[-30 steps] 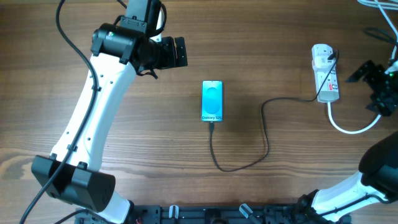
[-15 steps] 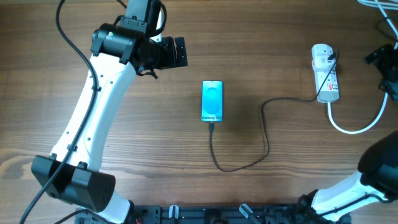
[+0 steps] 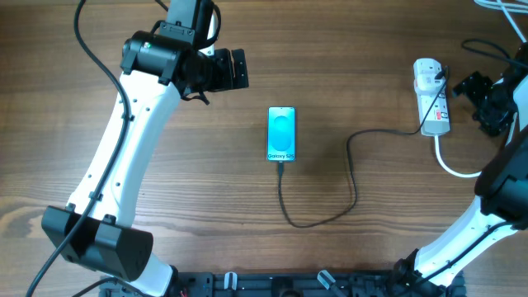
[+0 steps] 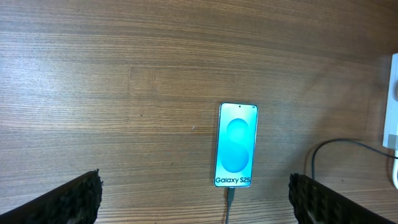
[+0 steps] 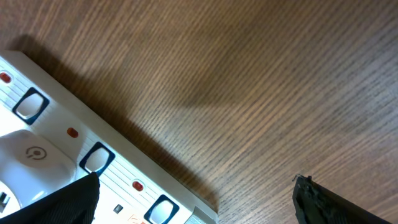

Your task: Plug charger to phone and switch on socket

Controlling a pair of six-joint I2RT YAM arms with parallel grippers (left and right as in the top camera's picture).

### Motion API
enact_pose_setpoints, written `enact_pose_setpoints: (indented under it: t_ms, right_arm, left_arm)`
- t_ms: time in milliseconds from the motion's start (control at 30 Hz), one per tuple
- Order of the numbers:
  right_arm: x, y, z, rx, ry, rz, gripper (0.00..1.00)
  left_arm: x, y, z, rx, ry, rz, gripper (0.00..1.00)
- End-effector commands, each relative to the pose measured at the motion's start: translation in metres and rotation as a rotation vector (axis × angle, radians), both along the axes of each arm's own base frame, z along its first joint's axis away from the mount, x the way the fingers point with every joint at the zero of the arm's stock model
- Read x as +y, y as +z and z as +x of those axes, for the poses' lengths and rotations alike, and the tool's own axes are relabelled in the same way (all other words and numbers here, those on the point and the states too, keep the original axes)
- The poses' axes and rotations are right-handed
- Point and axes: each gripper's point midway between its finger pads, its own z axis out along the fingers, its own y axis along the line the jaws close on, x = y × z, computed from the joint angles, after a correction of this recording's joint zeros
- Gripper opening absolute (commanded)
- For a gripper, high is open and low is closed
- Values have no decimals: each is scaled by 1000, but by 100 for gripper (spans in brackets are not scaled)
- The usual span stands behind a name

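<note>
The phone [image 3: 281, 134] lies flat mid-table, its cyan screen lit; it also shows in the left wrist view [image 4: 236, 145]. The thin black charger cable [image 3: 351, 173] has its tip in the phone's near end and loops right to the socket. The socket [image 3: 432, 96], a white power strip, lies at the far right and fills the lower left of the right wrist view [image 5: 74, 155], showing red marks and switches. My left gripper [image 3: 238, 69] is open, up and left of the phone. My right gripper [image 3: 477, 97] is open just right of the socket.
A thicker white lead [image 3: 466, 169] curves from the socket's near end toward the right edge. The right arm's white base [image 3: 462, 247] rises at the lower right, the left arm [image 3: 124, 157] crosses the left side.
My right gripper swung out to the right edge and has come back left, ending close beside the socket. The left arm, phone and cable have not moved.
</note>
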Motion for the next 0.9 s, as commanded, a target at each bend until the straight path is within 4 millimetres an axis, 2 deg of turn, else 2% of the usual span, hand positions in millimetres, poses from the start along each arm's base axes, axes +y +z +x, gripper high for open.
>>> enact_pose_setpoints:
  t_ms: [0,100,200,400,633,867]
  right_arm:
    - [6,-11,7,-8,34,11,100]
    - [12,-20,13,-5,50,15,100]
    - [16,-19,19,-16,85,2,100]
    - [8,-26,16,15,74,-46,100]
    - [11,-51,11,61,100,-25,100]
    - [27,-52,15,30,156,57,100]
  left_arm:
    - [3,-3,2,4,8,8,100]
    - [3,-3,2,4,8,8,100]
    - [3,-3,2,4,8,8,100]
    - [3,-3,2,4,8,8,100]
    - [3,-3,2,4,8,8,100]
    - [3,-3,2,4,8,8,100]
